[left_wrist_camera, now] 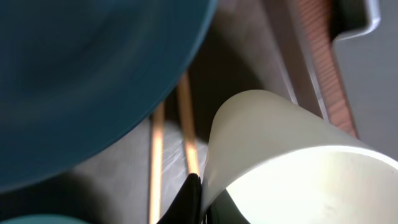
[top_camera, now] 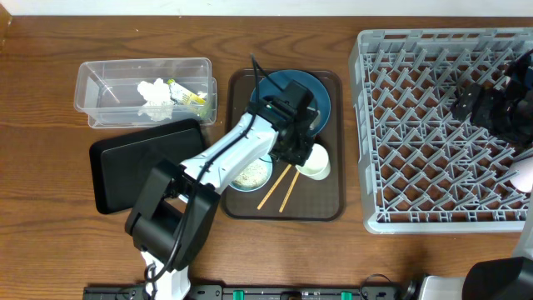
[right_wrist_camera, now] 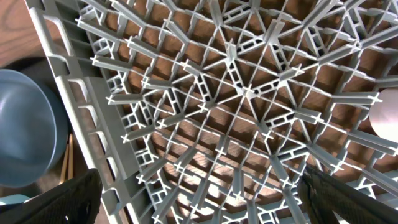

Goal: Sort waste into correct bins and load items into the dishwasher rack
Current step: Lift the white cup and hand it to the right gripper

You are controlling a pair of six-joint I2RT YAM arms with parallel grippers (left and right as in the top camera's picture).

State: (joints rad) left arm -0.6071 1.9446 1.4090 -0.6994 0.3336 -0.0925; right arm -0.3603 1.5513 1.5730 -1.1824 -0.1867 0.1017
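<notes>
Overhead, two chopsticks point(top_camera: 275, 187) parallel, long axes diagonal, near white cup point(top_camera: 316, 162)

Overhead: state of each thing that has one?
clear tub, holds tissue and wrapper
bowl, holds rice scraps
white cup, on brown tray
pink cup, in dishwasher rack
left gripper, at white cup's rim, grip unclear
right gripper, open, empty, above dishwasher rack

- My left arm point(top_camera: 225, 154) has white tubular links and black joint housings, with a thin black cable sticking out at 11 o'clock from its wrist.
- Its base point(top_camera: 166, 221), at 7 o'clock in the overhead view, is white.
- My right arm point(top_camera: 500, 108), at 3 o'clock, is white and matte black, and its fingers point(right_wrist_camera: 68, 202) are grainy black.
</notes>
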